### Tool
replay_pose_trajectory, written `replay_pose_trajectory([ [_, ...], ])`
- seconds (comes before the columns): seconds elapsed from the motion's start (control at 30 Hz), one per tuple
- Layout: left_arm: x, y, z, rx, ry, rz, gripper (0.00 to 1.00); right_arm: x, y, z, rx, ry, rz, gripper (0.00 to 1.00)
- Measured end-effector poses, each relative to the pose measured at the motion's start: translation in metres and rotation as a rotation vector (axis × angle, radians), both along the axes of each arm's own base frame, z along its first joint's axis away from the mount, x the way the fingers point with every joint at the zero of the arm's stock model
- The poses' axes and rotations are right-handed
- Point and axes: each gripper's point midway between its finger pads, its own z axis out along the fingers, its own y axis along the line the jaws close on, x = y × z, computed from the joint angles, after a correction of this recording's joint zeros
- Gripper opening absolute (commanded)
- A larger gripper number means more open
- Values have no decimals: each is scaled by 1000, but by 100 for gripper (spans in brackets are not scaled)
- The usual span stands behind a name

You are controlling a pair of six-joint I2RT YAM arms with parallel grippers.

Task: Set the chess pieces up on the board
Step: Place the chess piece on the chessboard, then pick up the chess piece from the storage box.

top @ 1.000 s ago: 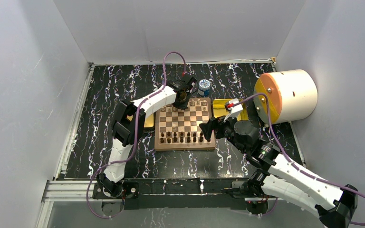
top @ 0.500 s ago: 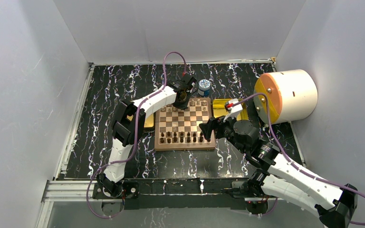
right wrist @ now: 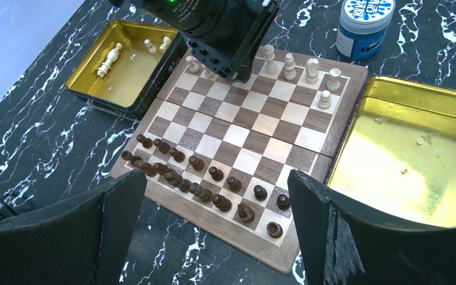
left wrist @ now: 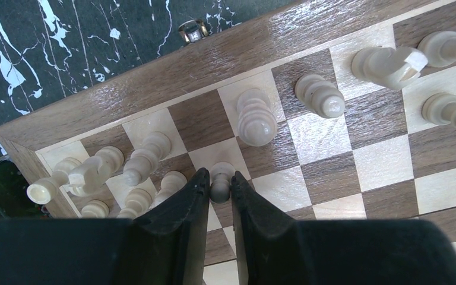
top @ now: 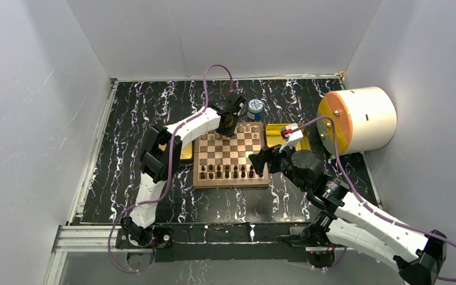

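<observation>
1. Nothing's budged in the last second: the left fingers [left wrist: 185, 208] stay pinched on a pale pawn [left wrist: 221, 180] in the far-left part of the board [left wrist: 154, 74], so I'd say it's placed but not released
2. Pawn sits right between the tips, touching both, just beside the other pale pieces [left wrist: 145, 157]
3. Right fingers [right wrist: 338, 237] hang wide open, empty, over the board's near right side

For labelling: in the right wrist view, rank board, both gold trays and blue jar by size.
Board
near gold tray
far gold tray with pieces (nearness may explain that gap)
blue jar
</observation>
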Motion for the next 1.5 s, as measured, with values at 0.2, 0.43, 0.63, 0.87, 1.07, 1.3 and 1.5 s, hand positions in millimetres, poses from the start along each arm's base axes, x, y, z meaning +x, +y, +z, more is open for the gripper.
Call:
replay_pose_trajectory([
  [0.2,1,0,0,3,-5,2,30,0,0,0,6,3,-1,99],
  [0.43,2,2,1,9,-9,5,31,0,0,0,7,4,-1,99],
  [0.63,2,0,6,3,-12,6,32,0,0,0,12,8,-3,99],
  [0.87,1,4,38,-33,-49,21,33,-1,2,-1,27,23,-4,99],
  [1.07,2,27,88,-95,-120,71,32,0,6,-10,28,64,-12,99],
  [1.3,-1,123,95,-86,-122,258,23,-1,10,-17,5,75,12,99],
  [1.5,-8,203,65,-37,-69,437,18,-1,7,-17,-16,60,14,99],
])
